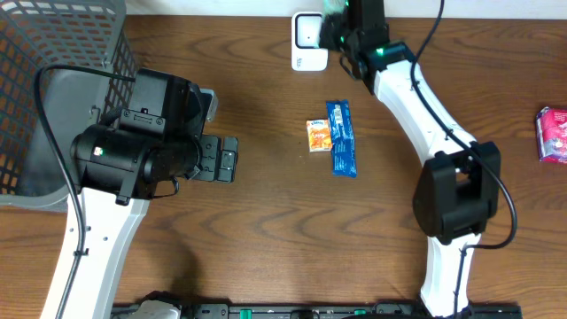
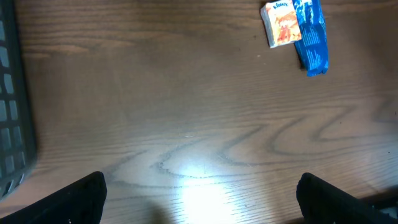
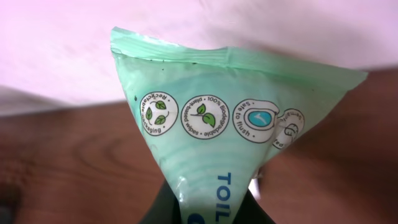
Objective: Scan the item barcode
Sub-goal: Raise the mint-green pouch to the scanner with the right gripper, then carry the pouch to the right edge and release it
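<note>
My right gripper (image 3: 208,210) is shut on a pale green pack of flushable toilet wipes (image 3: 214,130), pinching its lower end so the pack fans out above the fingers. In the overhead view that gripper (image 1: 342,34) is at the table's far edge, right beside a white scanner (image 1: 306,42), and a bit of the green pack (image 1: 334,7) shows above it. A pale surface fills the top of the right wrist view behind the pack. No barcode shows on the pack's visible face. My left gripper (image 1: 226,159) hovers open over bare wood at the left, its black fingers (image 2: 81,199) wide apart.
An orange packet (image 1: 318,135) and a blue wrapper (image 1: 342,137) lie side by side mid-table, and the left wrist view also shows the packet (image 2: 283,23) and the wrapper (image 2: 313,37). A grey mesh basket (image 1: 53,53) fills the far left. A red pack (image 1: 553,133) lies at the right edge.
</note>
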Controlling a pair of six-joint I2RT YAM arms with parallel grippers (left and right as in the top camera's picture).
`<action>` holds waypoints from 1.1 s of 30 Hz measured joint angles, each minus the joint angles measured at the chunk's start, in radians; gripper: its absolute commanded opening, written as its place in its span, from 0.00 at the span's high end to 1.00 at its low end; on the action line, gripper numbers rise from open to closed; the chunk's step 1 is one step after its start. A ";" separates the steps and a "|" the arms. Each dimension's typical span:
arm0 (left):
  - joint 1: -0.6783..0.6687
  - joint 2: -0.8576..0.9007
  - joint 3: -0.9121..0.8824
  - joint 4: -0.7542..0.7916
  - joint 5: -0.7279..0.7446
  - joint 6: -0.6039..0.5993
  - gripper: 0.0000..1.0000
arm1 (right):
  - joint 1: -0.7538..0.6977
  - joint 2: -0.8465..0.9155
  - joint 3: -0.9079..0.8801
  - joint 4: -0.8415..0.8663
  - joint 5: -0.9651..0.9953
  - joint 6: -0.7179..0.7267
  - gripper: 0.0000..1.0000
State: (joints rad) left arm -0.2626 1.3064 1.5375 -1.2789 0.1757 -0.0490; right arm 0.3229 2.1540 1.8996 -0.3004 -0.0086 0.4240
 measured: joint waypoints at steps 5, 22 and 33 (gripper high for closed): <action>0.000 0.000 0.000 0.000 0.000 0.000 0.02 | 0.020 0.097 0.158 -0.017 -0.004 0.016 0.97; 0.000 0.000 0.000 0.000 0.000 0.000 0.02 | 0.073 0.342 0.313 -0.081 0.037 0.016 0.97; 0.000 0.000 0.000 0.000 0.000 0.000 0.02 | 0.038 0.342 0.353 -0.185 0.048 0.013 0.99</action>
State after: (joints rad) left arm -0.2626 1.3064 1.5375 -1.2793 0.1761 -0.0490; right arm 0.3607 2.4962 2.2528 -0.4858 0.0399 0.4366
